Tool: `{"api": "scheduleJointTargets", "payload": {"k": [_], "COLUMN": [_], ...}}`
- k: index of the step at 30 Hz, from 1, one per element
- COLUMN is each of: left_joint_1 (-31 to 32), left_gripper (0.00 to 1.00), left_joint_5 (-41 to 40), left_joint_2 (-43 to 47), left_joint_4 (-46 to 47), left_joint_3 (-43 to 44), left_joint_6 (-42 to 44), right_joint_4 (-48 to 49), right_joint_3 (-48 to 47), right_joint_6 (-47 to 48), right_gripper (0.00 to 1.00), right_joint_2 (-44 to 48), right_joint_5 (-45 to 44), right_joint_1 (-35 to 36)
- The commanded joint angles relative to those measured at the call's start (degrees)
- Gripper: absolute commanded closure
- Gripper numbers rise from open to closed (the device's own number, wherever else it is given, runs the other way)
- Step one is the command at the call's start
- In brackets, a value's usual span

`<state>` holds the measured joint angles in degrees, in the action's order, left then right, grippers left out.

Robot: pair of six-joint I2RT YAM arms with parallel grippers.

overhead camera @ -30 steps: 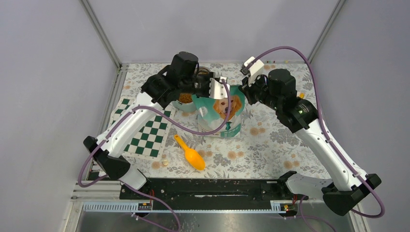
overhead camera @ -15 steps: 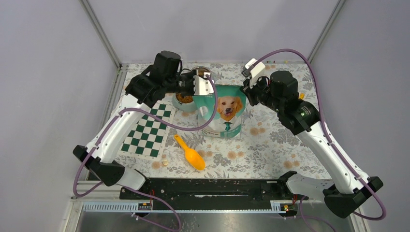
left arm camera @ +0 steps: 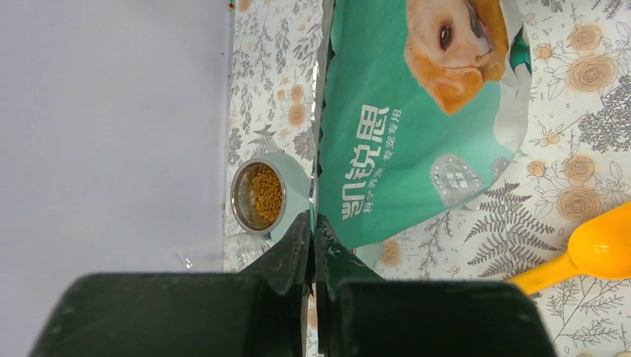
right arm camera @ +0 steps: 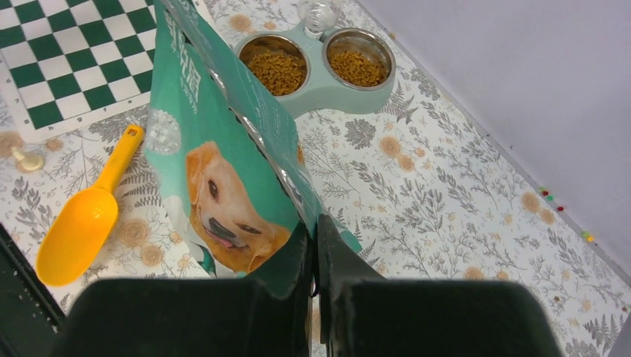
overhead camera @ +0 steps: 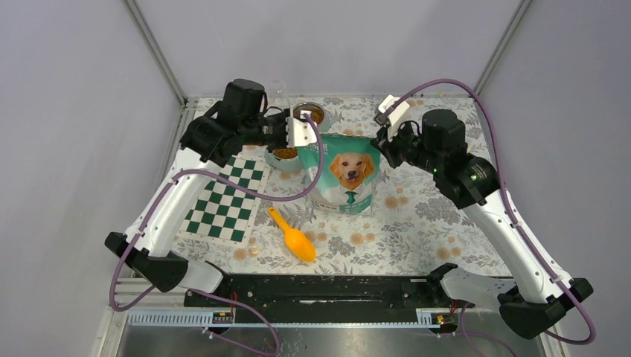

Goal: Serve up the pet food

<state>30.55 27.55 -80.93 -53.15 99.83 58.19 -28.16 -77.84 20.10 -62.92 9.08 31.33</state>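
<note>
Since a second before, the pouch (overhead camera: 348, 172) had stayed in place beside the feeder, its top edge drawn out straighter, and the left arm had been drawn back toward 9 o'clock. In the overhead view the teal-and-white pack, printed with a golden dog, was seen near the middle of the flowered cloth (overhead camera: 417, 230) with its printed face turned toward the arms' bases. Whether its base rested on the cloth could not be told.

The left gripper (overhead camera: 301, 134) was pinched tight on the pouch's top edge at the 10 o'clock corner. In its own wrist view the fingers (left arm camera: 313, 223) were pressed together on the foil rim, with the pack (left arm camera: 417, 126) stretching away from them. The right gripper (overhead camera: 383, 141) was clamped on the opposite top corner, at 2 o'clock, and its jaws (right arm camera: 312, 227) were closed over the same edge of the pouch (right arm camera: 216, 171).

The twin-bowl feeder (right arm camera: 327, 100) was set just beside the pouch at 10 o'clock. Kibble (right arm camera: 279, 71) was seen in both steel bowls. An orange scoop (overhead camera: 296, 239) lay on the cloth at 7 o'clock of the pouch, apart from it. A chessboard mat (overhead camera: 227, 204) was spread at 8 o'clock.
</note>
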Motion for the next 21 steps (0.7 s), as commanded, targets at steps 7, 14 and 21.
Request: {"api": "scheduleJointTargets", "payload": {"k": [7,14,21], "left_joint_1": [4.89,7.27,10.02], "left_gripper": [0.57,0.40,0.35], "left_joint_5": [-1.72,6.02,10.92], "left_joint_2": [-1.69,-4.16,-7.86], "left_joint_4": [4.68,13.34,18.85], "left_joint_3": [3.33,3.43,3.99], "left_joint_6": [-3.94,-7.24,-10.75], "right_joint_4": [-0.65,-0.74,-0.36], "right_joint_3": [-8.37,-10.57,-10.48], "right_joint_6": [3.44,2.51,2.84], "right_gripper": [1.00,1.00,1.00], "right_joint_2": [1.86,-1.63,-2.54], "right_joint_5": [8.16,14.09,15.76], "right_joint_1": [-3.91,-3.91,-3.98]}}
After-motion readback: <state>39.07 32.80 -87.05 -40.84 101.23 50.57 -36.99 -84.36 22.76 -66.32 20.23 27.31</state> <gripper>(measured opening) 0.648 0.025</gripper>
